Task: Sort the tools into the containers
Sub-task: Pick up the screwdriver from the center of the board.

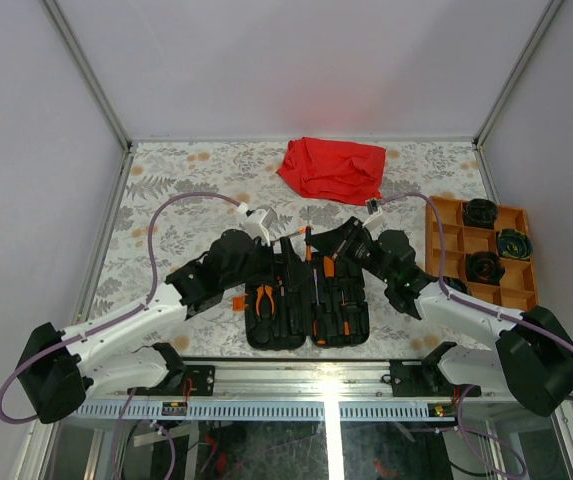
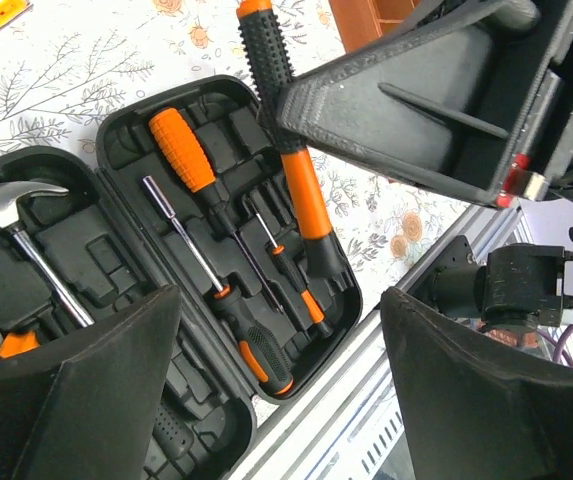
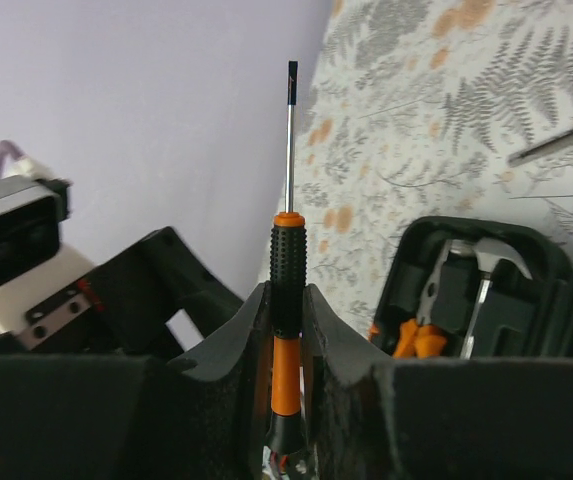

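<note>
The black case [image 1: 306,305] lies open near the table's front edge, and my two grippers meet above it. My right gripper [image 3: 288,315] is shut on a slim orange-and-black screwdriver [image 3: 287,290], whose steel shaft points away from the wrist. That screwdriver [image 2: 288,130] hangs over the case's right half [image 2: 231,230], where several screwdrivers rest in moulded slots. My left gripper [image 2: 278,300] stands open above the case with nothing between its fingers [image 2: 76,390]. A hammer [image 2: 16,215] and pliers [image 3: 416,335] lie in the other half. The orange tray [image 1: 444,245] sits at the right.
A red cloth [image 1: 331,168] lies at the back centre of the patterned table. Dark round items fill some of the tray's compartments. The metal rail [image 1: 316,380] with the arm bases runs along the near edge. Grey walls close in both sides.
</note>
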Controlling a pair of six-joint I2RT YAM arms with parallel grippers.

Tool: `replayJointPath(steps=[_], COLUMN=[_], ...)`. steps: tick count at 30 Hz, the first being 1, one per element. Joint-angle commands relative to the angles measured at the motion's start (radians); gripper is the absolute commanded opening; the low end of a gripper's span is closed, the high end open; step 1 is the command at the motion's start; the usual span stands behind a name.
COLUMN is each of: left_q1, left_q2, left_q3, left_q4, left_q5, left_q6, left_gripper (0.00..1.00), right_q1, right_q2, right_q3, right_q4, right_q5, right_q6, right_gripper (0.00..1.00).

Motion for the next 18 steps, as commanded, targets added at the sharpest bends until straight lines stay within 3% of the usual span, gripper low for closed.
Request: replayJointPath(steps=[1,10,18], left_q1=[-0.013,-0.018,-0.018], left_q2=[0.03,0.094,0.103], left_q3=[0.017,0.044,0.043], left_q4=[0.133,0.189,0.193], left_q5=[-0.007,0.003,0.005], left_q6=[-0.027,-0.046,-0.045], left_gripper=[0.77,0.59,0.38], right_q1=[-0.003,-0.002,-0.002], right_q2=[-0.028,-0.052,-0.082], right_q3=[-0.019,-0.041,-0.05], right_q4=[0.165,0.16,0.121], right_q5=[-0.063,-0.114,-0.11], right_q6=[0.088,0.096,0.075], right_gripper=[0.0,0.0,0.0])
